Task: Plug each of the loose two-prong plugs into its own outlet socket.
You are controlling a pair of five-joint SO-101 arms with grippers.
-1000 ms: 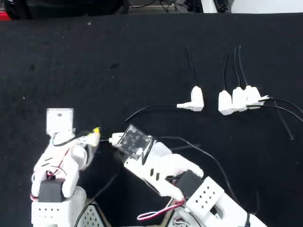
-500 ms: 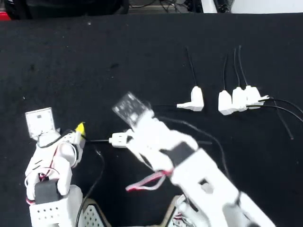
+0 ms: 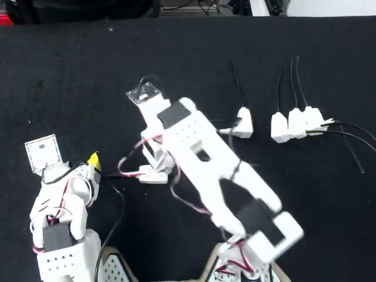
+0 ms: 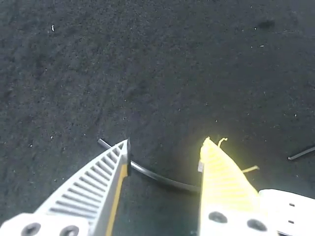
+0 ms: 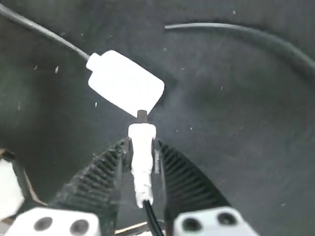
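Observation:
My right gripper [image 5: 141,143] is shut on a slim white plug [image 5: 141,167]. The plug's dark tip meets the edge of a white socket block [image 5: 125,83], which lies flat on the black cloth with a black cable leaving its far end. In the high view that block [image 3: 150,175] peeks out under the right arm, beside the right gripper [image 3: 160,167]. My left gripper [image 4: 166,142] stands open just above the cloth, with a thin black cable [image 4: 157,177] lying between its fingers. It sits at the lower left [image 3: 89,164], apart from the block.
A white L-shaped piece [image 3: 244,123] and three white pieces [image 3: 296,123] with black leads lie in a row at the back right. The right arm [image 3: 211,170] stretches diagonally over the middle. Loose cables trail to the right edge [image 3: 352,135].
The right arm has risen and stretched farther over the table, now reaching down on the white piece. The left gripper drew back to the left, away from it.

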